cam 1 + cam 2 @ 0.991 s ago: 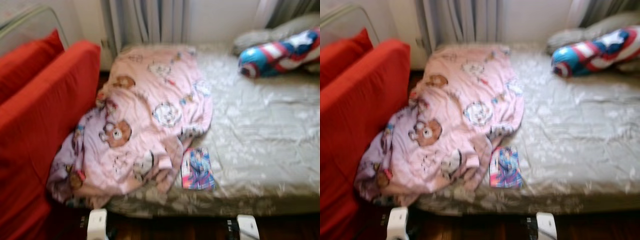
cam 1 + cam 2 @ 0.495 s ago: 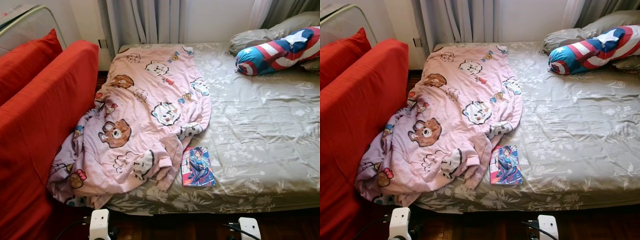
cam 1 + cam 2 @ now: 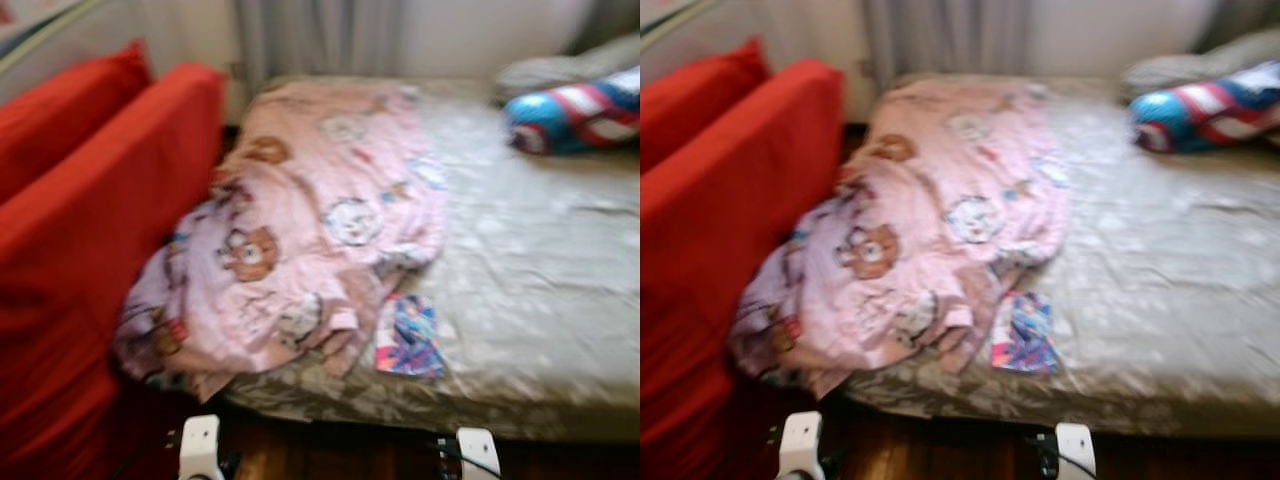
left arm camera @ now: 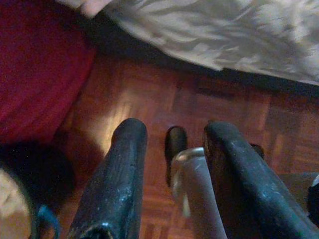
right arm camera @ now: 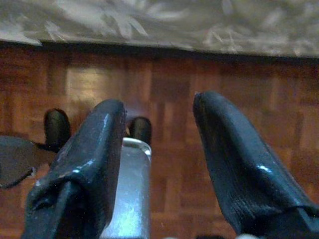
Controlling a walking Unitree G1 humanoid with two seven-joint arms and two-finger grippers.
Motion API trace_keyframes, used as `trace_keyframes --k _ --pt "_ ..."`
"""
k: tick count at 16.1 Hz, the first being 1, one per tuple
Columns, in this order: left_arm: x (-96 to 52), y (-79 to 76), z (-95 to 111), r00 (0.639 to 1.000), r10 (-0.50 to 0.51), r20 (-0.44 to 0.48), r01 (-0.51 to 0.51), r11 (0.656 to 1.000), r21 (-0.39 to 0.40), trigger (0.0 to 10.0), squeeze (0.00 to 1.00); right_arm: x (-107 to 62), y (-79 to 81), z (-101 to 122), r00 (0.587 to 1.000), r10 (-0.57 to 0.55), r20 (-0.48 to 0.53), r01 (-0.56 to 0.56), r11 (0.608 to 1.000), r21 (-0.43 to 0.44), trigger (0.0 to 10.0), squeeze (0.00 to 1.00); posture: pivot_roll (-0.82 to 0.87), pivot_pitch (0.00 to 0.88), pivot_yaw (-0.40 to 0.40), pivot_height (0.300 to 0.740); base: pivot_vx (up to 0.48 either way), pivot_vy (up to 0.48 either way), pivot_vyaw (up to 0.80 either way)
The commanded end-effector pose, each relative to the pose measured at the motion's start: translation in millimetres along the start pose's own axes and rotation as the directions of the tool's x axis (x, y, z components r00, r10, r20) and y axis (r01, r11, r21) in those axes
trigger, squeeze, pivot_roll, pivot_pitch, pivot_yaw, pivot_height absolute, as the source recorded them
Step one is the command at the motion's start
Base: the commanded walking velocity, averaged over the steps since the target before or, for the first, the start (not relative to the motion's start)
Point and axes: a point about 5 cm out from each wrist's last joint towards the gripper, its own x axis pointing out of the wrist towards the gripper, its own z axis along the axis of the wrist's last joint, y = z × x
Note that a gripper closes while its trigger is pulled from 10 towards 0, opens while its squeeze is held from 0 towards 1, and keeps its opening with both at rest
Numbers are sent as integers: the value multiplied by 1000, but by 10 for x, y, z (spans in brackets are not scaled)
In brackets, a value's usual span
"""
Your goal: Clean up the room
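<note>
Left end effector (image 4: 169, 164): hanging low at the robot's side, fingers spread with nothing between them, pointing at the parquet floor (image 4: 149, 94) just short of the bed's edge.
Right end effector (image 5: 159, 149): likewise hanging idle over the floor, fingers spread and holding nothing.
What is changing: the head views are blurring again after being sharp half a second ago, and the whole scene is sitting a little further right in the picture, so the camera is moving, not the bedding; the robot is probably stepping or turning toward the bed, and no tidying has started yet.
Bed (image 3: 540, 300): lying ahead under a grey-green flowered sheet, its near edge just beyond both end effectors.
Red sofa (image 3: 90, 250): standing tight against the bed on the robot's left, narrowing the way in on that side.
Pink blanket (image 3: 320, 220): lying crumpled over the left half of the bed, printed with bears, its lower corner spilling off the edge toward the sofa; it looks like the biggest job here.
Striped pillow (image 3: 575, 110): resting at the far right of the bed, red, white and blue, beside a grey pillow (image 3: 550, 70).
Book (image 3: 408, 338): lying flat near the bed's front edge, just beside the blanket's hem, closest to reach.
In the way: the blanket's hem may be overlapping the book's edge; the blur is hiding this.
</note>
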Motion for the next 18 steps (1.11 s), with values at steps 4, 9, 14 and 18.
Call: trace_keyframes --k 4,9,14,18 --pt "0 -31 -23 1000 -10 -12 10 1000 0 10000 0 -30 -111 -74 1000 -19 -17 20 1000 23 10000 0 18 86 5 740 259 0 0" --pt "2 -46 -23 1000 -13 -12 13 1000 1 10000 0 -52 -207 -98 999 -26 -19 27 999 21 10000 0 17 85 3 740 255 0 0" --pt "3 -30 30 999 -17 31 17 1000 -5 10000 0 -49 -234 -32 1000 -11 16 11 1000 6 10000 0 13 90 4 740 0 0 0" --pt "18 -10 236 988 -33 150 37 999 -25 10000 0 0 -164 228 993 16 114 -14 1000 -15 10000 0 15 92 3 740 0 0 0"
